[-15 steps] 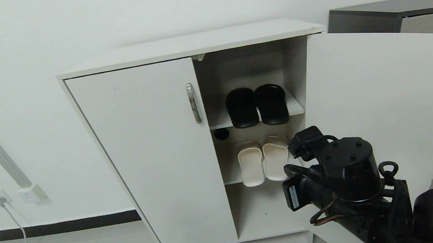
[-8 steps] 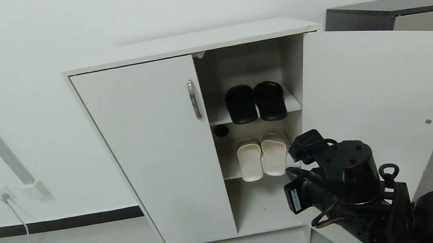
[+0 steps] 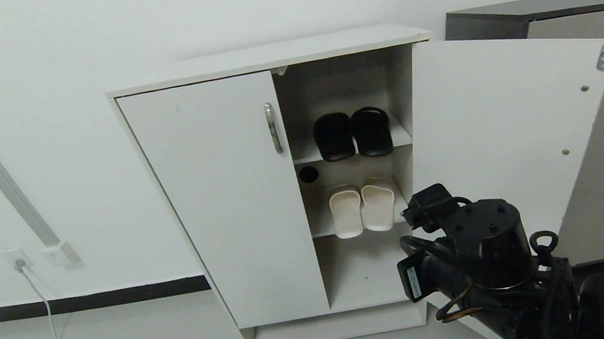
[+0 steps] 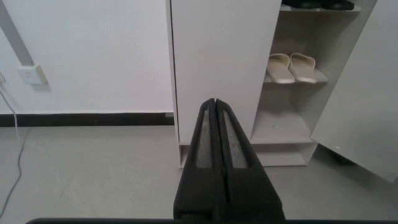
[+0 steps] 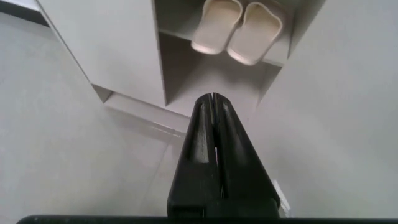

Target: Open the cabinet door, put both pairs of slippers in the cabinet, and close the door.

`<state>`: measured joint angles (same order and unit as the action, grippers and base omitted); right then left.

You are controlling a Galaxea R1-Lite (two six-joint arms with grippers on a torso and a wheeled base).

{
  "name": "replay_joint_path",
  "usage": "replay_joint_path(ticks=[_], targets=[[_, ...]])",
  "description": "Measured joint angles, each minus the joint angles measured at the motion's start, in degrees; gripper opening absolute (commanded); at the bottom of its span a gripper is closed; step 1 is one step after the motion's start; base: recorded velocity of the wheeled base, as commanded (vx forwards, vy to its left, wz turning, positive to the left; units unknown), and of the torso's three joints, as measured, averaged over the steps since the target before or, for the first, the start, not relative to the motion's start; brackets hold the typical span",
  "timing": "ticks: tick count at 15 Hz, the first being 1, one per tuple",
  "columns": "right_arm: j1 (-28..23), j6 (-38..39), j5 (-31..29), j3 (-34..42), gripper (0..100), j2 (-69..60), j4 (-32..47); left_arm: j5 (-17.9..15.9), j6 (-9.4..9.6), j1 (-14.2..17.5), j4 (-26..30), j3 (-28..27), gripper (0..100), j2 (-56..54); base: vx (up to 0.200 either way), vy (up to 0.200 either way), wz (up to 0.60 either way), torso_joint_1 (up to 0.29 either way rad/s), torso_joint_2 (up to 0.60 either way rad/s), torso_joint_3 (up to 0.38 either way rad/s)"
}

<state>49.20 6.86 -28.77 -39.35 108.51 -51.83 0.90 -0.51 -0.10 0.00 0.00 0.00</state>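
Seeing both pairs shelved inside the cabinet (image 3: 264,56), black slippers (image 3: 336,136) above white slippers (image 3: 347,211), I'd guess the left gripper (image 4: 214,106) and right gripper (image 5: 212,99) sit out front, jaws pressed together and empty, because only its open door (image 3: 504,129) needs shutting.

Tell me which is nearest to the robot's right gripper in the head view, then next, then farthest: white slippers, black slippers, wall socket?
From the right gripper:
1. white slippers, on the middle shelf, just ahead.
2. black slippers, on the top shelf, higher up.
3. wall socket, far left, low down.
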Motion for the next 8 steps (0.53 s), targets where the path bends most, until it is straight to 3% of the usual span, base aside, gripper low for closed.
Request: replay_joint_path(ticks=[8], targets=[[0.1, -0.8, -0.2, 0.3, 0, 0.0, -0.2, 0.0, 0.0, 0.0, 0.0, 0.0, 0, 0.0, 0.0, 0.0, 0.0, 0.0, 0.0, 0.0]])
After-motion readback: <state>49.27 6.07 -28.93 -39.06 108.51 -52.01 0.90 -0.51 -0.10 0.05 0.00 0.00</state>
